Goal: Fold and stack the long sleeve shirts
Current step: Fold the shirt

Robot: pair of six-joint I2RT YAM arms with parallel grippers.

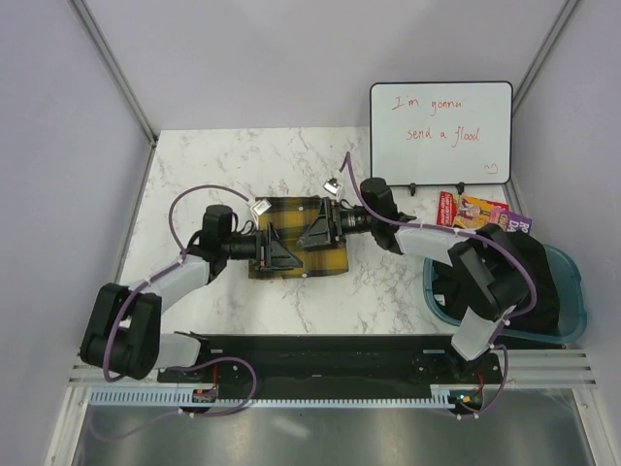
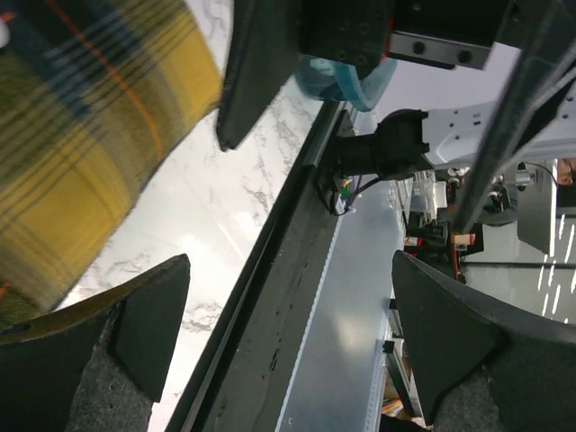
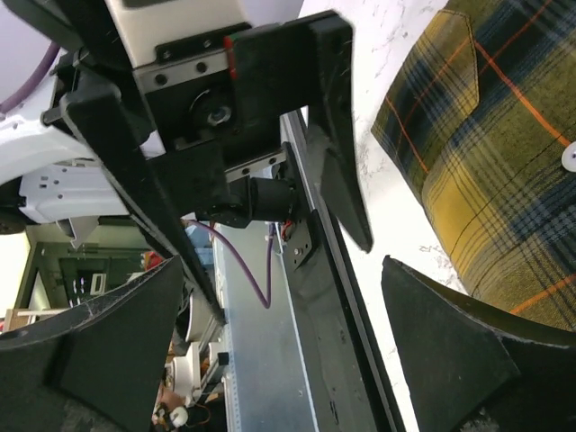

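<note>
You see the folded long sleeve shirt (image 1: pixel 328 260) lying flat near the middle of the marble table (image 1: pixel 194 175), a compact yellow-and-black plaid rectangle. Your left pincer (image 1: pixel 277 254) hangs over its left half and your right pincer (image 1: pixel 315 233) over its upper right part, tips facing each other. Both pincers stand spread wide and grip nothing. In each wrist view the plaid lies to one side of the fingers, outside the gap.

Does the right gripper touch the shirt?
No. Top view shows the open right gripper over the shirt, raised clear of it, its exact height unclear; in the wrist view a finger hides the shirt's edge.
</note>
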